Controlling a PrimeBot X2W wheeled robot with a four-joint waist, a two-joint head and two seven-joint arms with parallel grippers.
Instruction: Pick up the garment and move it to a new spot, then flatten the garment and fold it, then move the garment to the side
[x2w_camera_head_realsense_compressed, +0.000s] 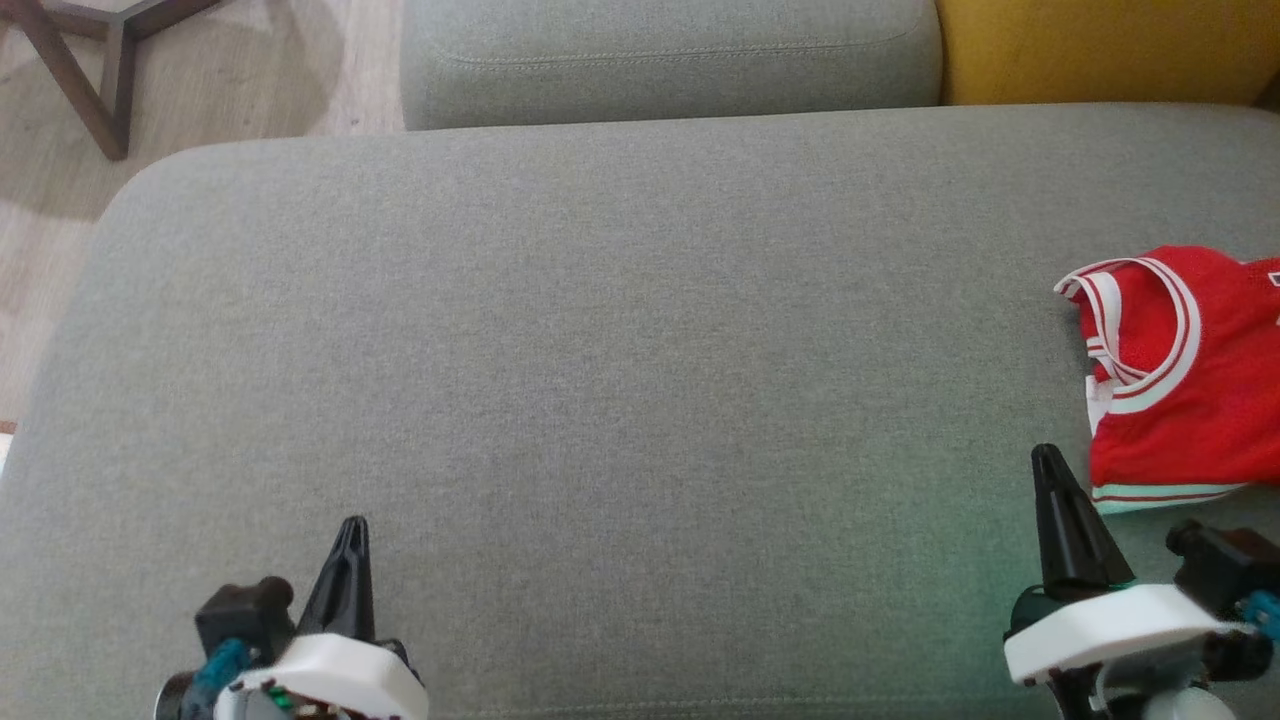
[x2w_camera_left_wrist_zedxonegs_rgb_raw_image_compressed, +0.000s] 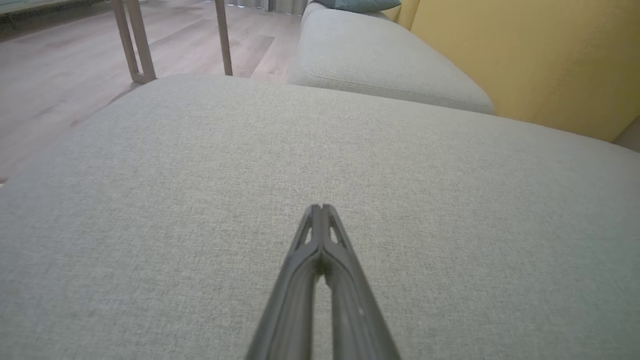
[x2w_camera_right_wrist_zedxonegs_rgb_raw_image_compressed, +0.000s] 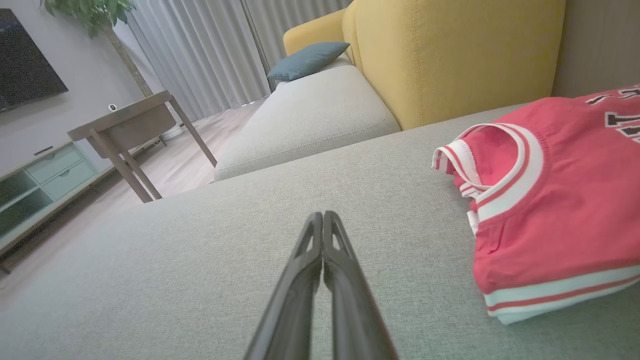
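Red garment (x2w_camera_head_realsense_compressed: 1190, 400) lies far rt on cushion (x2w_camera_head_realsense_compressed: 600, 350) (folded); left tool (x2w_camera_head_realsense_compressed: 352, 524), right tool (x2w_camera_head_realsense_compressed: 1045, 454) closed.

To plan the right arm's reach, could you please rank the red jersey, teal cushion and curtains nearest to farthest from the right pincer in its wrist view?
1. red jersey, just right of the right pincer.
2. teal cushion, far ahead.
3. curtains, beyond it.

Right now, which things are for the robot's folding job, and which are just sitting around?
For the job: red basketball jersey, left gripper, right gripper, grey sofa seat.

Just sitting around: teal cushion, wooden side table, yellow sofa back, low cabinet.
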